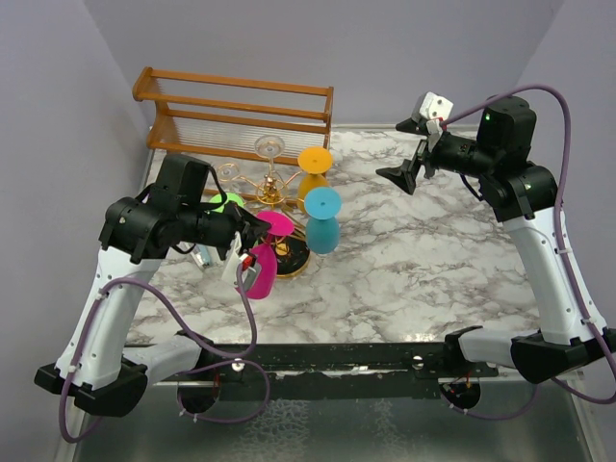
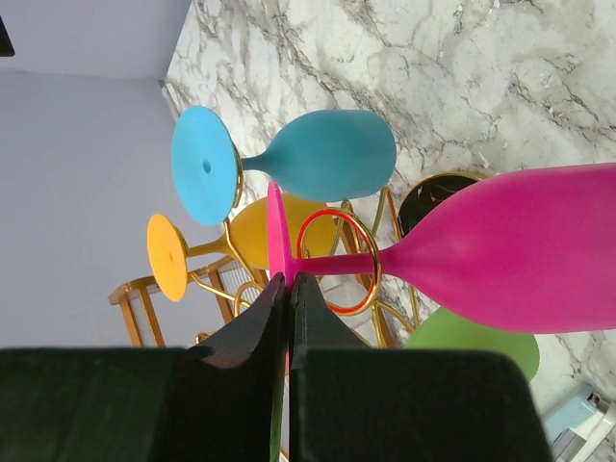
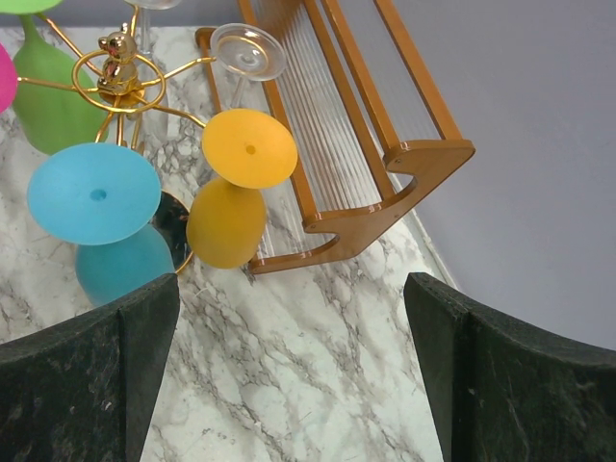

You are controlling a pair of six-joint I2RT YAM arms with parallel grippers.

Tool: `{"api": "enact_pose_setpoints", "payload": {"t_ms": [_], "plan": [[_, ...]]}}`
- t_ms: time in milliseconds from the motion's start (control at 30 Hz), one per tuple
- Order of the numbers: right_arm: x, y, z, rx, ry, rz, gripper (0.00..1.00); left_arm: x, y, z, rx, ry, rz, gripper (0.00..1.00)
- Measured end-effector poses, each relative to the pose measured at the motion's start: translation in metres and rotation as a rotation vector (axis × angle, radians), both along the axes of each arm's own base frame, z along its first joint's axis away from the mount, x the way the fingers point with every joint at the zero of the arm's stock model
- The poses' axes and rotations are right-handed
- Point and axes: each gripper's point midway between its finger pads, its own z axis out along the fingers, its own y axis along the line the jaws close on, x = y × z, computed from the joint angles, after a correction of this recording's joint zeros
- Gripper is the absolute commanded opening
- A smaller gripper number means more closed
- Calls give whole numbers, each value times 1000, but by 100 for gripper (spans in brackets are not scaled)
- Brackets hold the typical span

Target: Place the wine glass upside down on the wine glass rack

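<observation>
**Left jaws clenched at the pink glass's foot, right jaws released**

The left gripper (image 2: 289, 281) has its jaws pressed together. Their tips meet the rim of the pink wine glass (image 2: 510, 250) at its flat foot. The left wrist view does not show whether that thin rim is pinched between them or only touched.

From the tips, the glass's stem runs away to one side and crosses a gold loop of the wine glass rack (image 3: 115, 72). Its bowl lies farther out along the same line. In the top view the foot is up and the bowl down, beside the rack's black base.

Just beyond the tips a blue glass (image 2: 327, 154) hangs foot-up on the rack, and an orange glass (image 3: 226, 221) sits past it. A green glass (image 3: 53, 101) shows just under the pink bowl.

The right gripper (image 3: 291, 284) is well apart from the rack with its jaws spread wide, and only the marble table (image 3: 318, 385) shows between them. Ahead of its left finger (image 3: 87, 375) are the blue and orange glasses. A clear glass (image 3: 248, 50) lies farther ahead. The wooden frame (image 3: 385, 192) stands ahead, between the two fingers.
</observation>
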Motion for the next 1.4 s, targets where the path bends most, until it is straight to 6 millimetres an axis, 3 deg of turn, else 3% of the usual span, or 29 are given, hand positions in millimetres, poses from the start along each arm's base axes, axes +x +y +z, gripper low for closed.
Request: {"api": "enact_pose_setpoints", "payload": {"t_ms": [333, 1400], "plan": [[1, 0, -5, -7, 8, 0, 100, -4, 1, -7, 11, 19, -6, 3], [1, 0, -8, -11, 15, -2, 100, -12, 4, -16, 14, 98, 31, 28]]}}
